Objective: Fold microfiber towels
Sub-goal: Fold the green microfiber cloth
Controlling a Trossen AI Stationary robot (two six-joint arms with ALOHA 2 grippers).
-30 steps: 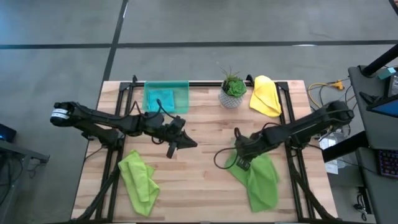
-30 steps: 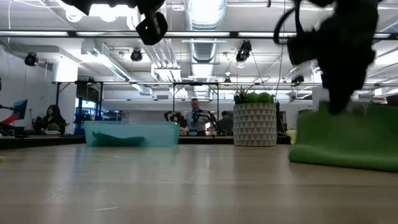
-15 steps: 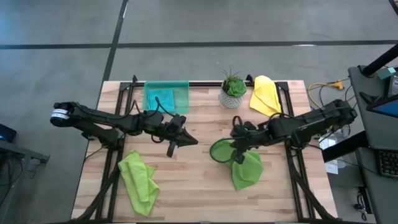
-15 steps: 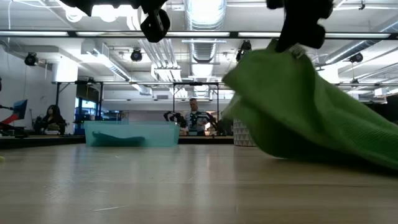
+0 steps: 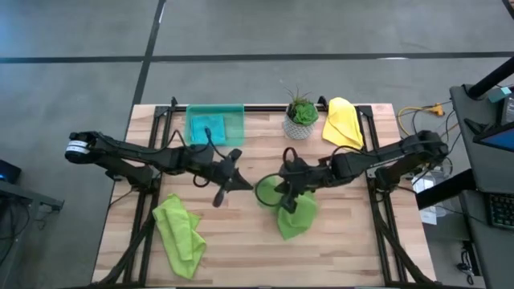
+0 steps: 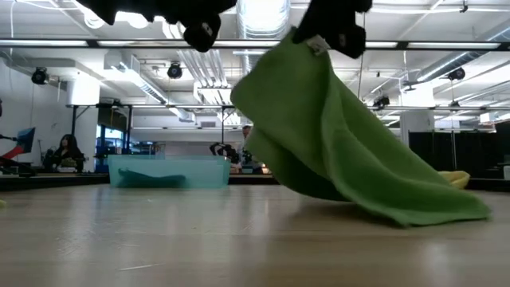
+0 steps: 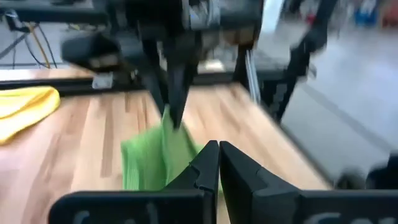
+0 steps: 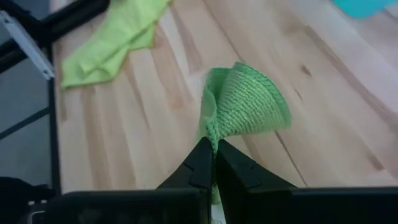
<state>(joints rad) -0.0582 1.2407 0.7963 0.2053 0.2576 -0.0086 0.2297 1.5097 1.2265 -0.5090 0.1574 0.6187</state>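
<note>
Near the centre of the high view, the right gripper [image 5: 287, 186] is pinched shut on one edge of a lime green towel [image 5: 293, 213], lifting that edge off the table [image 5: 257, 249] while the rest trails on the wood toward the lower right. Low view: the cloth hangs from the gripper in a slack drape, far end on the table.

Step in hand, as I judge it: lifting the held towel and bringing it to the left gripper. The next move calls for the left gripper to open and close on the raised towel, so that both grippers hold it up.

Left gripper [image 5: 227, 181] hovers just left of the towel, fingers closed on nothing.

Other towels: second lime green towel [image 5: 180, 235] at lower left, yellow towel [image 5: 343, 123] at upper right, teal towel [image 5: 207, 128] inside the green tray [image 5: 233, 116] at upper left of centre.

Writing or labels: none readable in any view.
</note>
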